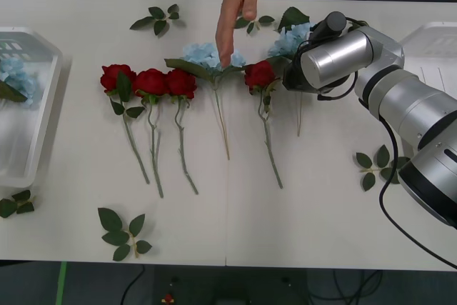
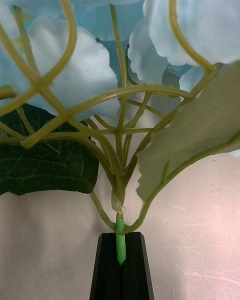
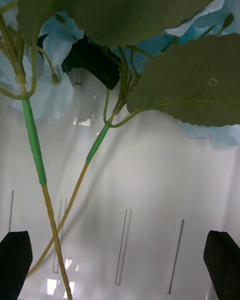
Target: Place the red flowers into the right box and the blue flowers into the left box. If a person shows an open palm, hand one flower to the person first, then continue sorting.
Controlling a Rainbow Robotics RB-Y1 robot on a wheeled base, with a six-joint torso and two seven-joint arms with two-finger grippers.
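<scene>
Black fingers (image 2: 121, 260) of the right gripper are pinched on the green stem of a blue flower (image 2: 75, 75), a grip seen close up in the right wrist view; from the front, that gripper (image 1: 293, 76) is hidden behind its silver wrist at a blue flower (image 1: 293, 39) lying on the worktop (image 1: 300, 205), the arm stretched in from the right. Left wrist view: the left gripper (image 3: 120, 260) hovers with fingers spread wide over the left box (image 3: 150, 190), where two blue stems lie. A person's hand (image 1: 239, 5) points down onto the middle blue flower (image 1: 203, 53). Four red flowers (image 1: 150, 82) lie in a row; the right box (image 1: 435, 48) sits at the far right.
</scene>
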